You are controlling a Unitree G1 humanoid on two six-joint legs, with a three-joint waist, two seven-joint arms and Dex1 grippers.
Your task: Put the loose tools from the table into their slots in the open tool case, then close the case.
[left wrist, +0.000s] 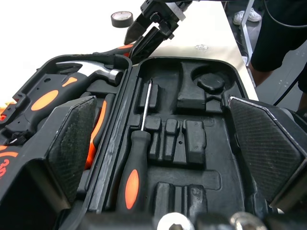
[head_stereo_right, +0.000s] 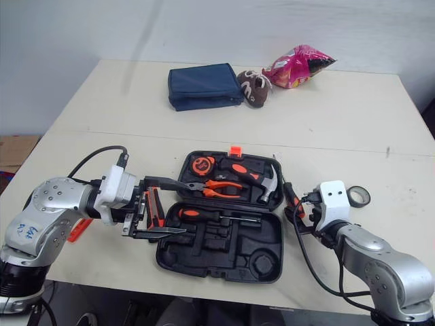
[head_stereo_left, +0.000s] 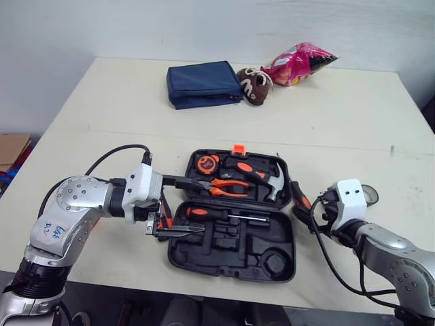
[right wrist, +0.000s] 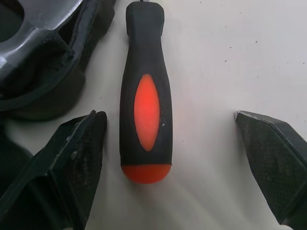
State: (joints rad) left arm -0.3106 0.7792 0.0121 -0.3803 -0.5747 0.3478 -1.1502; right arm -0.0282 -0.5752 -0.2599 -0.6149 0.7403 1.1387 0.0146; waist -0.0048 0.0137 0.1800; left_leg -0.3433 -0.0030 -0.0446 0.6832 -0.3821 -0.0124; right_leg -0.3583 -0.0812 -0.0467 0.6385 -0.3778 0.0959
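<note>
The black tool case (head_stereo_left: 234, 255) lies open mid-table. Its far half holds a tape measure (head_stereo_left: 204, 164), pliers (head_stereo_left: 228, 187) and a hammer (head_stereo_left: 262, 178). One screwdriver (left wrist: 134, 177) sits in the near half, among several empty slots. My left gripper (head_stereo_left: 200, 207) is open at the case's left end, its fingers reaching over the tray. An orange-and-black tool (head_stereo_right: 155, 206) lies just outside that end, between those fingers. A loose screwdriver (right wrist: 144, 96) with a black and orange handle lies on the table right of the case. My right gripper (right wrist: 168, 115) is open around its handle.
At the back of the table are a navy pouch (head_stereo_left: 202, 83), a brown plush shoe (head_stereo_left: 255, 85) and a pink snack bag (head_stereo_left: 299, 63). A black tape roll (head_stereo_right: 358, 196) lies behind my right wrist. An orange item (head_stereo_right: 80, 229) lies under my left forearm. A person (left wrist: 278, 38) stands beyond the near edge.
</note>
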